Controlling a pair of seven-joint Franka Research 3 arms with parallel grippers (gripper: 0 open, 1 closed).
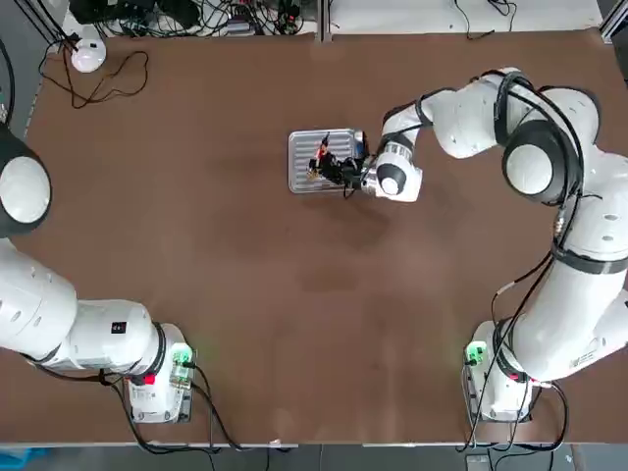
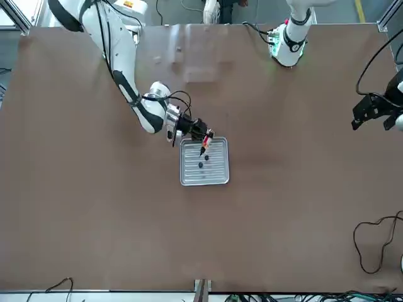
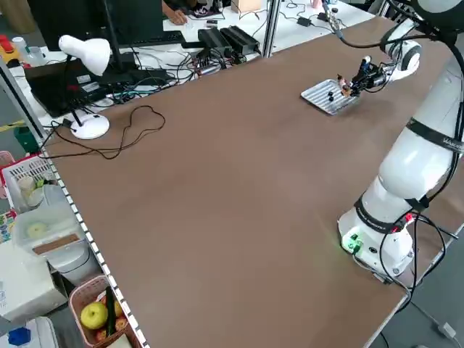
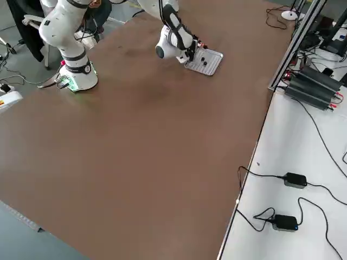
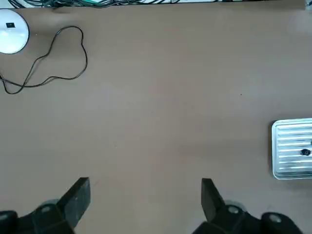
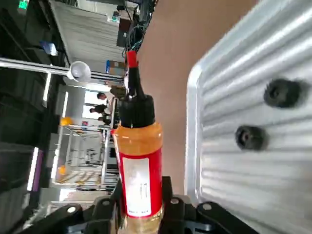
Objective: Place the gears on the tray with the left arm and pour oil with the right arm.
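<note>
Claw on the right arm, the right claw [image 6: 142, 200], is closed on the oil bottle [image 6: 141, 168], its two fingers gripping the lower part of the body from either side. It hangs over the tray [image 2: 204, 176], on the part nearest the robot's bases. The bottle leans well over from upright—its long axis runs out from between the fingers, and the narrow dark nozzle with its red cap points away from the claw, toward the far side of the surface [image 1: 245, 294]. The red band with a white label sits just ahead of the fingers, with orange liquid showing through the clear body around it.

Below the right claw, the tray lies flat, its ribbed face up and its rounded corners showing. Two dark gears [image 6: 282, 92] [image 6: 251, 138] rest on the ribs, apart from each other but close together, beyond the claw on the side where the nozzle points. The front view shows the nozzle end near them; whether any oil is leaving it, I cannot tell.

Off to the robot's left, well apart from the tray, the left claw [image 5: 144, 190] hangs above the surface, its fingers spread wide with nothing between them. Past that claw, toward the far edge, a loose dark cable [image 5: 48, 78] loops over the surface, with a round white lamp base [image 5: 12, 31] beside it.
</note>
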